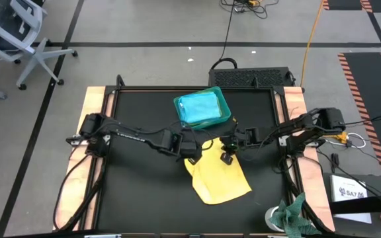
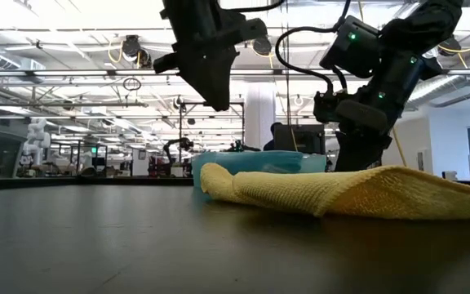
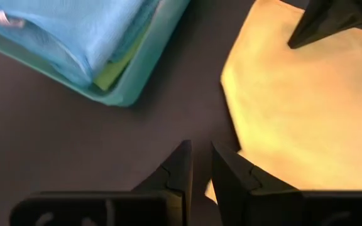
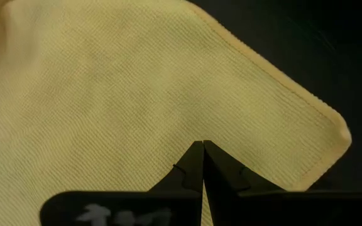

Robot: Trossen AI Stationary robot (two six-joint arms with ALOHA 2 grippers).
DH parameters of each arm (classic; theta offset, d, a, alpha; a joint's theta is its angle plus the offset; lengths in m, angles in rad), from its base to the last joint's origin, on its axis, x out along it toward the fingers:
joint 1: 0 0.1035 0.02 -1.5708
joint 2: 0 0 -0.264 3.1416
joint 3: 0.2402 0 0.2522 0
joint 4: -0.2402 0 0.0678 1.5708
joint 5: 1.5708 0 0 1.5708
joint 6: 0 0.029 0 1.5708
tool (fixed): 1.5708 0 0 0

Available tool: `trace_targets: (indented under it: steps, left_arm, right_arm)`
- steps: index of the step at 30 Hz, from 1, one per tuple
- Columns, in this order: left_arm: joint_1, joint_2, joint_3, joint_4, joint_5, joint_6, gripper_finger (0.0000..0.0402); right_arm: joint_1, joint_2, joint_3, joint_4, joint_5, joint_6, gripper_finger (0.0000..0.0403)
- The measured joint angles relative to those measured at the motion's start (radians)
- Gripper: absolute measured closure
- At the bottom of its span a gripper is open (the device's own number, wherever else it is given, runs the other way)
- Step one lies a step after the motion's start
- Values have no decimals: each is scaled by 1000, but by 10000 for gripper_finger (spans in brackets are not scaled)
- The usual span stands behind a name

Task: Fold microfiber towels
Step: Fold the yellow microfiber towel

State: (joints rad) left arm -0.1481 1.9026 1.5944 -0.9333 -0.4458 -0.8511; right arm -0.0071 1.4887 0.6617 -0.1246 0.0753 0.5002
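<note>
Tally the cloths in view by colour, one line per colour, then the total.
Yellow towel, on the mat: 1
Light blue towel, in the tray: 1
Lime green towel, under the blue: 1
Mottled green rag, table edge: 1
Total: 4

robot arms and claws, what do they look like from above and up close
Two black jointed arms with black cables looped along them. The left claw has two dark, angular fingers tapering to points. The right claw has the same black wedge fingers. Small green lights glow on one arm in the low view.

Probably a robotics lab, ceiling pipes (image 2: 72, 77), taped floor (image 1: 144, 45), office chair (image 1: 12, 33)
</note>
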Motion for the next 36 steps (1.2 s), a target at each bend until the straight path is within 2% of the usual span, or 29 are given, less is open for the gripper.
trace_targets:
  steps: [5,12,18,23,30,36]
  left_arm:
    - [42,0,0,0,14,61,344]
    - [83,0,0,-63,178,6,344]
    - [78,0,0,-126,164,-26,344]
    - [78,0,0,-117,164,-53,344]
    - [47,32,0,-108,213,-77,344]
    - [11,61,0,39,249,-73,344]
  right_arm:
    - [0,0,0,0,1,20,403]
    - [2,0,0,-49,1,37,403]
    - [2,0,0,-77,-1,36,403]
    - [2,0,0,-75,-1,35,403]
    - [2,0,0,-75,0,34,403]
    - [2,0,0,-75,1,31,403]
